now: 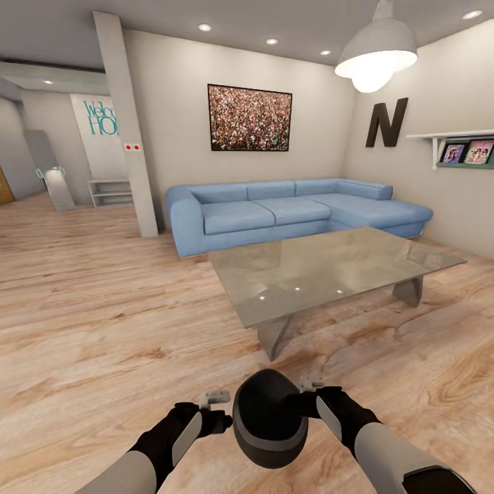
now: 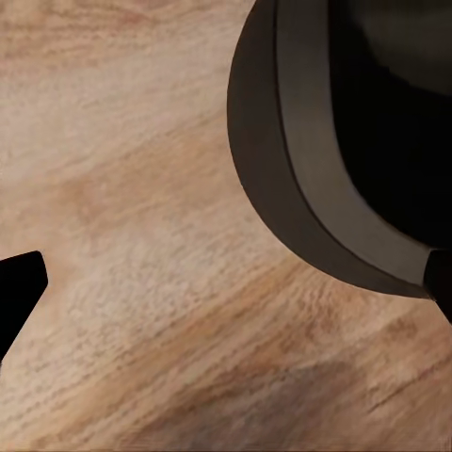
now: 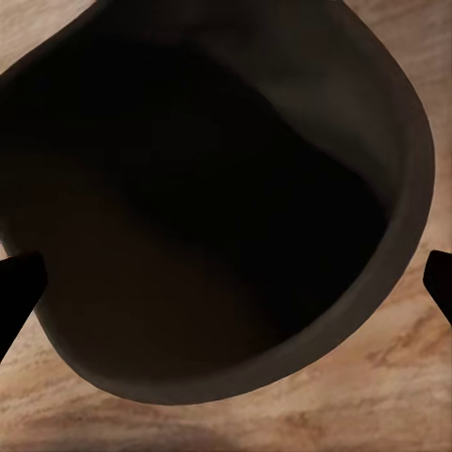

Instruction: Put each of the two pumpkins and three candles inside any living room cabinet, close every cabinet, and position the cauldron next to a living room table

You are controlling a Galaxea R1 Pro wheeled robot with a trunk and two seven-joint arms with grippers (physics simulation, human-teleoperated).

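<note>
Cauldron, one of them, black and round, hangs low in front of me between my two arms, above the wooden floor, its wide mouth tipped toward my right side. My left gripper sits just beside the pot's left flank; in the left wrist view its two dark fingertips stand far apart, with the pot's curved rim near one of them and bare floor between. My right gripper is at the pot's right edge; in the right wrist view I look straight into the dark hollow, with a fingertip showing at either side of it, spread wide. Whether those fingers press on the rim I cannot tell. Both forearms reach forward and bend inward, wrists level with each other on either side of the pot. Ahead stands one glass-topped coffee table, well apart from the pot, and behind it one blue corner sofa. One framed picture hangs above the sofa.
</note>
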